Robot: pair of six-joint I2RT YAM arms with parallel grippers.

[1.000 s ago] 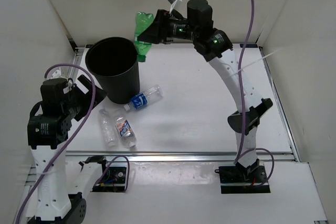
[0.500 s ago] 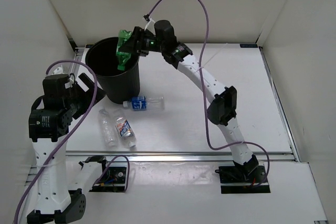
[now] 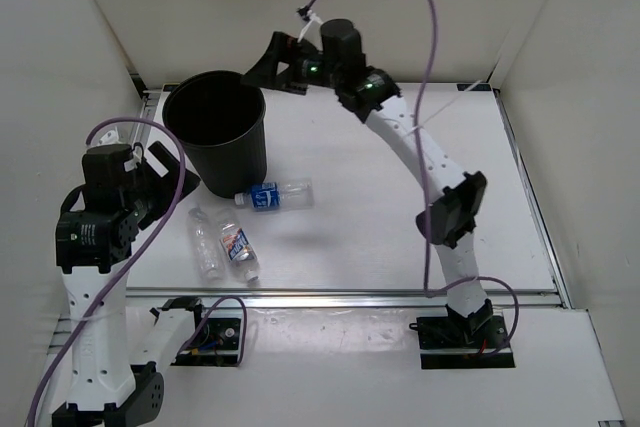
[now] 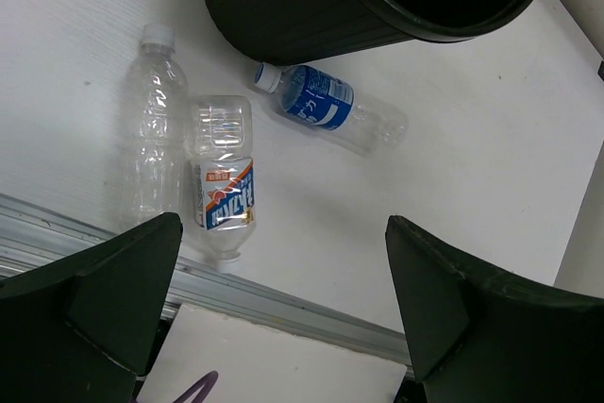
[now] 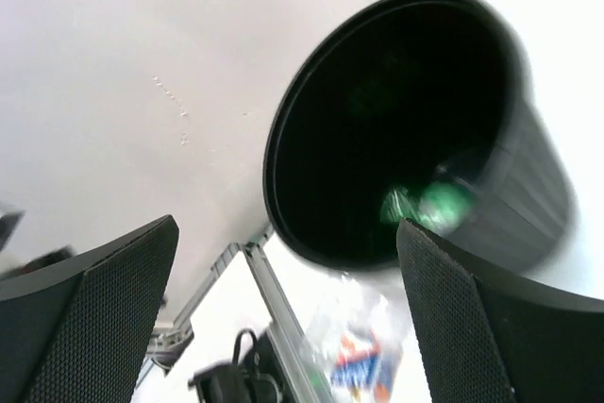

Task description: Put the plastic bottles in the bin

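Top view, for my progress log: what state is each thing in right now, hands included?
bin: upright, open top.
green bottle: inside the bin.
blue-label bottle: lying on the table beside the bin's base.
plain clear bottle: lying on the table.
red-label bottle: lying alongside the plain clear bottle.
left hand: open, empty, above the lying bottles.
right hand: open, empty, raised by the bin.

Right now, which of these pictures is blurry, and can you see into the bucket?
Right wrist view: blurred, the green bottle a smear inside the bin. Left wrist view: sharp, the blue-label bottle crisp. Top view: evenly lit, the bin's inside pure black.
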